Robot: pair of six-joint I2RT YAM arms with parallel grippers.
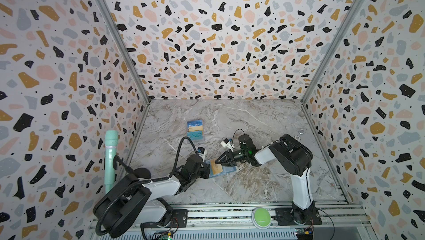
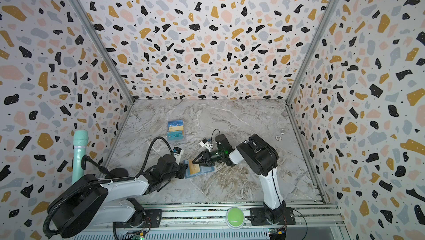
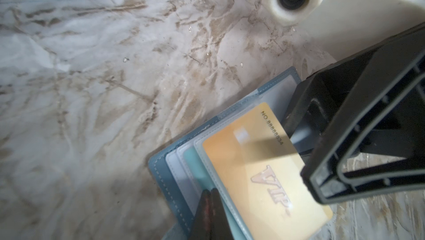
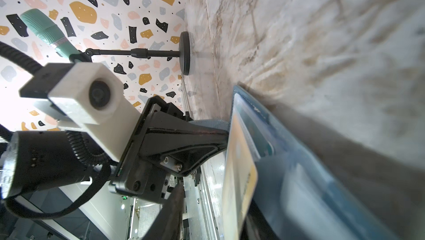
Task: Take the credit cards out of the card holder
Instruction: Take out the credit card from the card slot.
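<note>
The dusty-blue card holder (image 1: pixel 230 170) (image 3: pixel 161 176) lies open on the marble, near the front. A gold VIP card (image 1: pixel 217 169) (image 3: pixel 259 181) sticks partway out of a clear sleeve, and a pale teal card (image 3: pixel 192 165) sits in a sleeve behind it. My left gripper (image 1: pixel 208 169) (image 3: pixel 210 192) is shut, its tips resting on the holder's sleeves at the left edge. My right gripper (image 1: pixel 217 160) (image 4: pixel 211 222) reaches in from the right, open around the gold card's free end. In the right wrist view a gap shows between one finger (image 4: pixel 172 213) and the card (image 4: pixel 239 169).
A clear plastic case of stacked cards (image 1: pixel 195 130) lies farther back. A teal microphone (image 1: pixel 111 158) stands on a black round-based stand (image 1: pixel 141 172) at the left wall. Two small round bits (image 1: pixel 301 132) lie by the right wall. A green button (image 1: pixel 261 218) sits on the front rail.
</note>
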